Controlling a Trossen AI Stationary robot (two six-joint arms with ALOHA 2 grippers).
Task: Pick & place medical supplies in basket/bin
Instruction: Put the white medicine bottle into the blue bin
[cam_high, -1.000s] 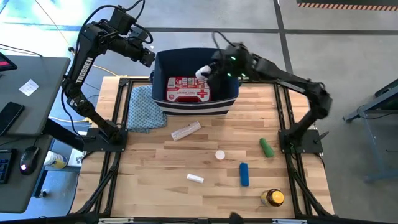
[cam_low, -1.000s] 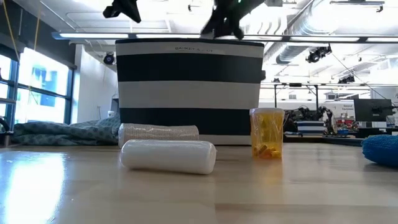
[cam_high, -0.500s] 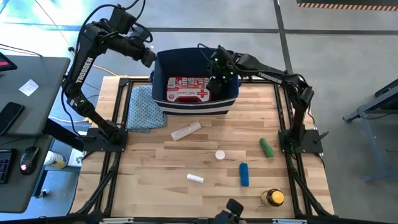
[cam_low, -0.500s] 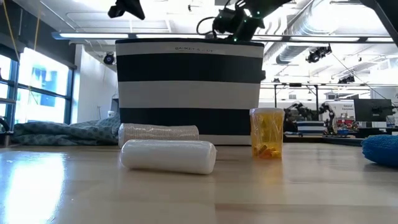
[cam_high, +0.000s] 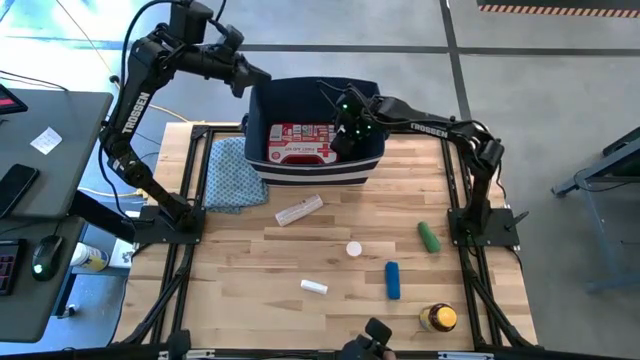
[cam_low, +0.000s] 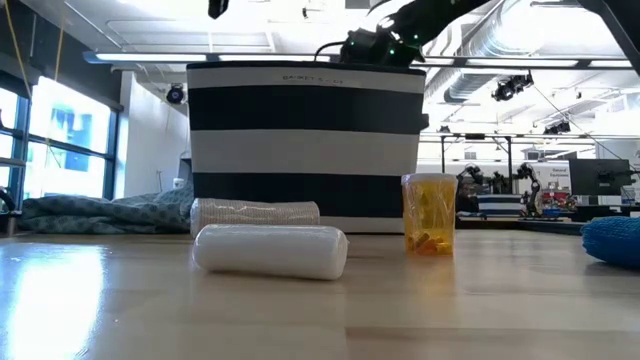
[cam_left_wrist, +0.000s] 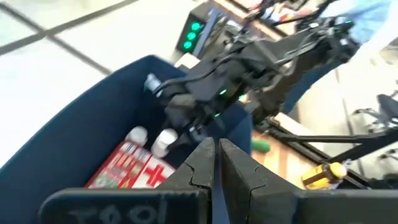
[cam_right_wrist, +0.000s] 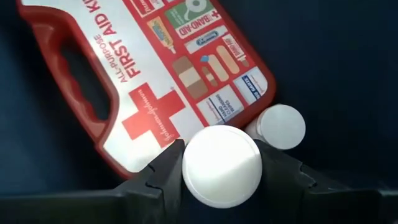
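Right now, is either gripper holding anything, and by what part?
The right gripper holds a white bottle by its sides, inside the bin. The left gripper holds nothing.

The bin (cam_high: 315, 170) is dark navy with white stripes; inside it lies the red first-aid kit (cam_right_wrist: 155, 87), bearing a red cross on a white panel. A white bottle (cam_right_wrist: 222, 166) sits between the right pincer's (cam_right_wrist: 222, 177) black fingers. Near the bin — a blue-green patterned cloth (cam_high: 232, 175). On the pale wood worktop (cam_high: 250, 290): a green cylinder (cam_high: 429, 237), a blue cylinder (cam_high: 393, 281) and an amber bottle (cam_high: 438, 318).
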